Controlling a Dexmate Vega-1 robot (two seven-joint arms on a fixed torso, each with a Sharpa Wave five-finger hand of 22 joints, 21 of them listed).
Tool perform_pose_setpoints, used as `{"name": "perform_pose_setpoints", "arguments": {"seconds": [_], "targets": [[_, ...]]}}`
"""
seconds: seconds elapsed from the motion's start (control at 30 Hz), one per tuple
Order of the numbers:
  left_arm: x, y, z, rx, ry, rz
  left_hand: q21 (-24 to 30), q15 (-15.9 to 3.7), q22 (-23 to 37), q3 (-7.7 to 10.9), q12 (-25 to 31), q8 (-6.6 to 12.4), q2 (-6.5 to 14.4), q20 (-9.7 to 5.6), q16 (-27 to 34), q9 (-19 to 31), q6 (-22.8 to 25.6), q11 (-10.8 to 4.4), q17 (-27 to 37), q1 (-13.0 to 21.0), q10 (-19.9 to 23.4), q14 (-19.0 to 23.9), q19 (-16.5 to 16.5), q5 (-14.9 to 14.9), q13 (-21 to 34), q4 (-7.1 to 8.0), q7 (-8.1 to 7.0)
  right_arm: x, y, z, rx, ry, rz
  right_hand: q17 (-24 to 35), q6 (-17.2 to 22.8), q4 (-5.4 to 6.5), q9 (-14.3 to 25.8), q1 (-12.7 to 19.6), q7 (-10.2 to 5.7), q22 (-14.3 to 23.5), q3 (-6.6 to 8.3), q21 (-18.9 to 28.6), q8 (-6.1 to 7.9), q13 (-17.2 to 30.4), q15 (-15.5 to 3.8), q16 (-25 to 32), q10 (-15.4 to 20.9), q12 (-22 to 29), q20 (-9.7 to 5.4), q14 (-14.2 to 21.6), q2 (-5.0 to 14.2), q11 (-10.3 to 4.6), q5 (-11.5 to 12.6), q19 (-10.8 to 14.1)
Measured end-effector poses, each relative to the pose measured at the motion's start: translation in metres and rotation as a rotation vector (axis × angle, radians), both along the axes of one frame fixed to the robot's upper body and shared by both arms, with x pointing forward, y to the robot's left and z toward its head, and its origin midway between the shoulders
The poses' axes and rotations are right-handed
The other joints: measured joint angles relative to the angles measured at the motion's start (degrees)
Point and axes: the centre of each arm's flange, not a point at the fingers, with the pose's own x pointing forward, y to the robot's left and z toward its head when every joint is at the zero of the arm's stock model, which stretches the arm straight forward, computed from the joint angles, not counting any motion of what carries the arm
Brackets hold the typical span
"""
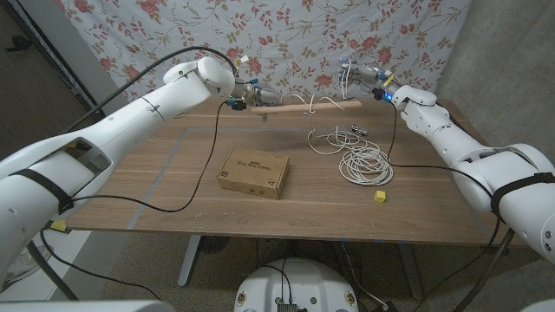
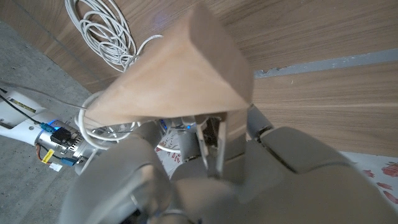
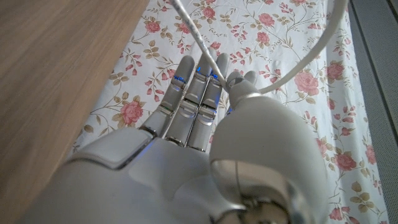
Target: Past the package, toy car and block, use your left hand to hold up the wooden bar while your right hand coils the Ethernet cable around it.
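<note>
In the head view, the wooden bar point(image 1: 299, 107) is held up above the far part of the bench point(image 1: 173, 173), in the upper middle of the frame, lying almost level. Its left end is gripped by the left hand point(image 1: 245, 94). The Ethernet cable point(image 1: 364, 163) lies mostly as a white coil on the bench, right of centre, and one strand rises from it to the bar, where some turns are seen around the middle. The right hand point(image 1: 373, 80) is raised at the upper right, just beside the bar's free end, with the cable held in it.

The left wrist view gives the bar point(image 2: 180, 78) from its end, close and large, with the coil point(image 2: 102, 31) at the upper left. In the right wrist view the strand point(image 3: 205, 43) is seen pinched between the thumb and the fingers point(image 3: 189, 106) of the right hand point(image 3: 186, 155).

The package point(image 1: 253, 172), a brown box at the centre of the head view, carries dark print too small to be read. A small yellow block point(image 1: 380, 197) lies at the lower right.
</note>
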Motion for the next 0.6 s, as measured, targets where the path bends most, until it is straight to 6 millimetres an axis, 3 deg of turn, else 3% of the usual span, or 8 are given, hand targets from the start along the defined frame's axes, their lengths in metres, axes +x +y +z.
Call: {"name": "perform_pose_setpoints", "arguments": {"seconds": [0.13,0.17,0.33,0.37,0.6], "targets": [[0.002,-0.002,0.0,0.0,0.004,0.0,0.0,0.01,0.0,0.0,0.0,0.07,0.0,0.0,-0.1,0.1,0.2,0.01,-0.1,0.0,0.0,0.0,0.0,0.0,0.0,0.0,0.2,0.0,-0.001,0.0,0.008,0.0,0.001,0.2,0.0,0.0,0.0,0.0,0.0,0.0,0.0,0.2,-0.01,-0.1,0.0,0.0,0.0,0.0,0.0,0.0,0.0,0.0,0.0,0.0],[0.003,-0.001,0.0,0.006,-0.005,0.008,0.0,0.01,0.0,0.0,0.0,0.1,0.0,0.0,-0.1,0.1,0.2,0.01,-0.2,0.0,0.0,0.0,0.0,0.0,0.0,0.0,0.19,-0.019,0.01,0.024,-0.02,-0.076,0.03,0.3,0.0,0.0,-0.1,0.0,0.0,0.0,0.0,0.5,-0.01,-0.1,0.0,0.0,0.0,0.0,0.0,0.0,0.0,0.0,0.0,0.0],[0.005,-0.002,-0.001,0.005,0.001,0.011,0.0,0.01,0.0,0.16,0.0,0.1,0.0,0.0,0.5,0.1,0.7,0.09,0.4,0.0,-0.1,0.0,0.0,0.0,0.3,-0.16,0.5,-0.021,0.011,0.025,-0.01,-0.077,0.053,0.1,0.0,-0.25,-0.3,0.0,0.0,-0.1,0.25,0.9,-0.11,-0.3,0.1,0.0,0.0,0.0,0.24,0.1,-0.01,0.0,0.0,-0.2],[0.006,-0.003,0.0,0.01,-0.005,0.012,0.0,0.0,0.0,0.16,0.0,0.1,0.0,0.0,0.5,0.2,0.7,0.09,0.4,0.0,-0.1,0.0,0.0,0.0,0.5,-0.16,0.51,-0.037,0.017,0.044,-0.022,-0.135,0.083,0.1,0.0,-0.25,-0.3,-0.1,0.0,-0.2,0.25,1.0,-0.11,-0.3,0.09,0.0,0.0,0.0,0.28,0.1,-0.09,0.0,0.0,-0.3],[0.01,-0.004,0.001,0.006,0.002,0.016,0.0,0.01,0.0,0.16,0.0,0.09,0.0,0.0,0.5,0.4,0.8,0.1,0.2,0.0,-0.1,0.0,0.0,0.0,0.4,-0.16,0.6,-0.042,0.019,0.045,-0.008,-0.143,0.138,0.1,0.0,-0.48,-0.3,-0.2,0.0,-0.3,0.48,1.4,-0.11,-0.3,-0.02,0.0,0.0,-0.2,0.28,0.3,-0.24,0.0,0.0,-0.3]]}}
